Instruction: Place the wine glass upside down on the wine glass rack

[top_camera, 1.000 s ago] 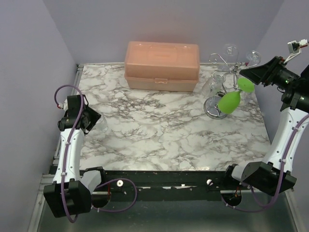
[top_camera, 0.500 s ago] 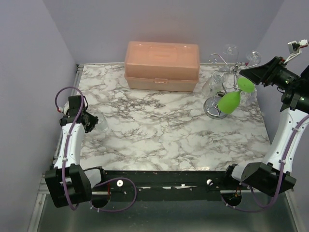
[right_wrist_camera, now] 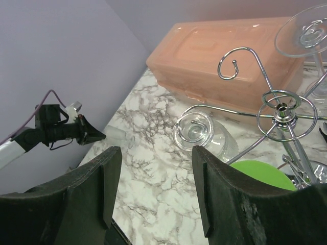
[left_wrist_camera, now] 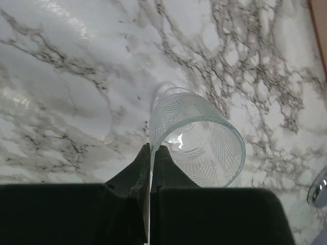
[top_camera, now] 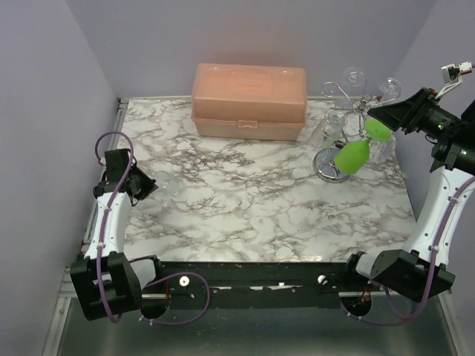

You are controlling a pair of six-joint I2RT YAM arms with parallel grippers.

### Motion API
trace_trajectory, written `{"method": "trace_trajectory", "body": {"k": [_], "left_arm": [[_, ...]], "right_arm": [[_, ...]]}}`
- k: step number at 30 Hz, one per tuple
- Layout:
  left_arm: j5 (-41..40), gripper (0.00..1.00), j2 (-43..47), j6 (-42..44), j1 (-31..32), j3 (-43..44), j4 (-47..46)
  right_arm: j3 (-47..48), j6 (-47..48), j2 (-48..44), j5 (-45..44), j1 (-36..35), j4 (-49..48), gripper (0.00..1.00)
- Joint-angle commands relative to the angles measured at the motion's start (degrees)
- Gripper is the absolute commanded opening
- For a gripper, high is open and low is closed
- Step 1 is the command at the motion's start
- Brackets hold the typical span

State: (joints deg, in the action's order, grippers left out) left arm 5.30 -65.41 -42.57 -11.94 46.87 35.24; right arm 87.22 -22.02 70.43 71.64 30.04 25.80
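A clear wine glass [top_camera: 166, 186] stands upright on the marble table at the left, its open mouth [left_wrist_camera: 196, 138] facing the left wrist camera. My left gripper [left_wrist_camera: 151, 150] is shut on its rim, one finger inside the bowl and one outside. From the right wrist view the same glass [right_wrist_camera: 118, 137] and the left gripper [right_wrist_camera: 94, 136] show far off. The wine glass rack [top_camera: 355, 105], silver wire with a round base, stands at the back right. My right gripper [top_camera: 377, 111] hovers open just right of its top [right_wrist_camera: 280, 104], holding nothing [right_wrist_camera: 156, 150].
A green glass [top_camera: 352, 156] and clear glasses [right_wrist_camera: 196, 130] hang upside down on the rack. A pink plastic box [top_camera: 249, 100] sits at the back centre. Purple walls close in on the left, back and right.
The left jaws have closed onto the wine glass rim, and the left wrist has shifted slightly toward the glass. The right arm has not moved.
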Motion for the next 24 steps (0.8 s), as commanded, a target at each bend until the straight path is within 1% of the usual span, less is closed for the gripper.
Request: {"method": "trace_trajectory", "body": {"k": [1, 3, 5, 8, 10, 14, 20, 23, 24], "left_arm": [[18.8, 0.00, 7.9, 4.4, -0.3, -3.5, -12.7], [24.9, 0.00, 11.0, 2.3, -0.3, -4.9, -17.9], [31.3, 0.00, 13.1, -2.0, -0.3, -6.5, -25.0], [38.8, 0.00, 15.3, -13.2, 0.3, -9.0, -37.3], [40.6, 0.00, 15.8, -19.2, 2.0, -9.1, -44.5], [40.0, 0.00, 14.5, -28.0, 7.5, -5.5, -54.9], [36.5, 0.00, 5.7, -42.0, 20.4, 0.6, -73.1], [33.9, 0.00, 0.9, -47.1, 25.3, 4.1, -81.7], [33.0, 0.00, -0.7, -48.6, 26.7, 5.2, -83.9]], "right_arm": [[0.1, 0.0, -0.5, 1.2, -0.2, -0.4, 0.64], [0.6, 0.3, -0.4, 2.1, -0.2, -0.4, 0.64], [0.9, 0.4, -0.2, 3.4, -0.2, -0.9, 0.64], [1.2, 0.3, 0.0, 5.2, -0.7, -2.5, 0.64], [1.5, 0.4, 0.2, 6.2, -1.7, -3.2, 0.65], [2.7, 1.3, 0.8, 5.6, -7.2, -3.4, 0.67], [4.8, -0.5, 2.6, 5.8, -16.3, -6.3, 0.68], [5.2, -4.6, 3.5, 5.8, -20.5, -10.6, 0.68], [4.7, -8.0, 3.7, 5.9, -21.4, -13.1, 0.68]]}}
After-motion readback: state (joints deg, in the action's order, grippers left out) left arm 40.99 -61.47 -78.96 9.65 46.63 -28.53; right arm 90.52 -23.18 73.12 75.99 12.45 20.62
